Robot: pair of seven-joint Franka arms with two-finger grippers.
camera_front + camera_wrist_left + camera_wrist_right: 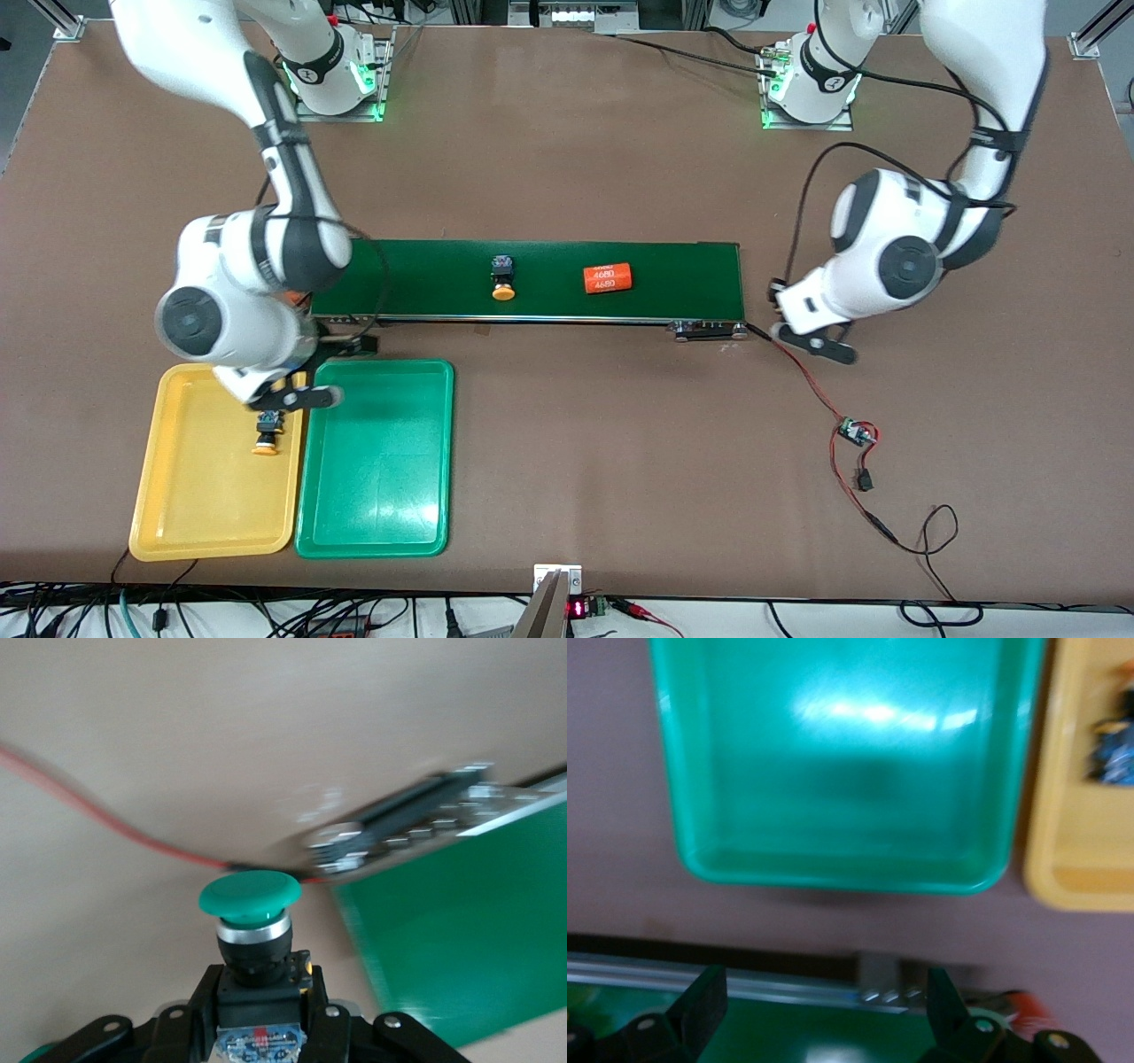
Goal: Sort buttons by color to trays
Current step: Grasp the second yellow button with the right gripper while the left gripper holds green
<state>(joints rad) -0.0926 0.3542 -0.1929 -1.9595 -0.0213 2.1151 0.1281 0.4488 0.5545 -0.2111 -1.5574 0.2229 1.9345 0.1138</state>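
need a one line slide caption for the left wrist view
Left claw shut on a green-capped button, held over the brown table beside the conveyor belt's end.

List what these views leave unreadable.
- Front view: left claw load hidden under its wrist; only the left wrist view shows the green button.
- Right wrist view: button in yellow tray blurred, cut by the edge.
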